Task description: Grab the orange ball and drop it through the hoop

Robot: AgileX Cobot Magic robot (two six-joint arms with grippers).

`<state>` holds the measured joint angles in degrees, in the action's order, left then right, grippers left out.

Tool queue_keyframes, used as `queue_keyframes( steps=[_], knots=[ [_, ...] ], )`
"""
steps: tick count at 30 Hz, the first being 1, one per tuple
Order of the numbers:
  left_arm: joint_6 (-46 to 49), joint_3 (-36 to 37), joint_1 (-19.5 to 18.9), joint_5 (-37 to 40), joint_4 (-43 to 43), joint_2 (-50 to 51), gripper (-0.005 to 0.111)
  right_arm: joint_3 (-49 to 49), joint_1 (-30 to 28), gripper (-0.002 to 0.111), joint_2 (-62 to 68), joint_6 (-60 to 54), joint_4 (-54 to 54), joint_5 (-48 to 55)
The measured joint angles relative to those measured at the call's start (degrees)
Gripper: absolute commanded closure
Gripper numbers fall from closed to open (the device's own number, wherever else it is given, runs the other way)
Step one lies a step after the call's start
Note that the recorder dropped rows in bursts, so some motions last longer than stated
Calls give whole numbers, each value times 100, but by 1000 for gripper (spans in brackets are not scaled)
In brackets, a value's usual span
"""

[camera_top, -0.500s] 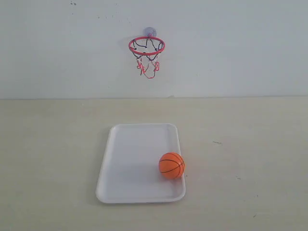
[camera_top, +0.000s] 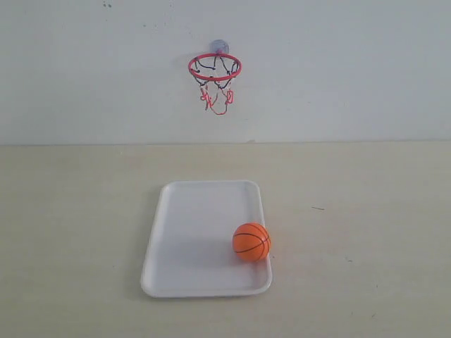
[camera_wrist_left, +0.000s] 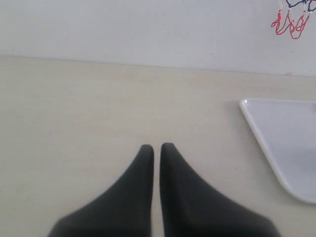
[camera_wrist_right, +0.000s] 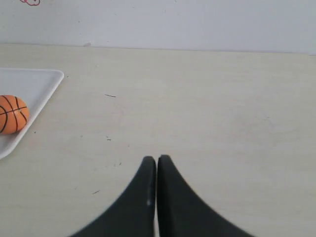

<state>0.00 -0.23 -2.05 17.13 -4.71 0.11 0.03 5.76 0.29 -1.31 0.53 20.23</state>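
Observation:
The orange ball [camera_top: 251, 241] rests on the white tray [camera_top: 190, 232], against its right rim near the front corner; the right wrist view also catches the orange ball [camera_wrist_right: 12, 114]. On the back wall hangs the hoop [camera_top: 214, 67], red ring and string net under a suction cup; only the net's lower strings [camera_wrist_left: 289, 24] show in the left wrist view. My left gripper [camera_wrist_left: 156, 147] is shut over bare table, well away from the tray. My right gripper [camera_wrist_right: 156, 159] is shut too, over the table beside the tray. Neither gripper appears in the exterior view.
The tray's corner [camera_wrist_left: 276, 138] lies off to one side of the left gripper, and its edge [camera_wrist_right: 44, 81] off to one side of the right gripper. The pale wooden table [camera_top: 366, 232] runs back to the white wall [camera_top: 338, 70].

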Motion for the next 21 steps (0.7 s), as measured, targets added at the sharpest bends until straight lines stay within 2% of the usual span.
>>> queue_keyframes(
  steps=[15,21],
  knots=[
    [0,0,0,0,0,0,103,0,0,109,0,-545,-53,-195],
    [0,0,0,0,0,0,103,0,0,109,0,-1152,-122,-1029]
  ],
)
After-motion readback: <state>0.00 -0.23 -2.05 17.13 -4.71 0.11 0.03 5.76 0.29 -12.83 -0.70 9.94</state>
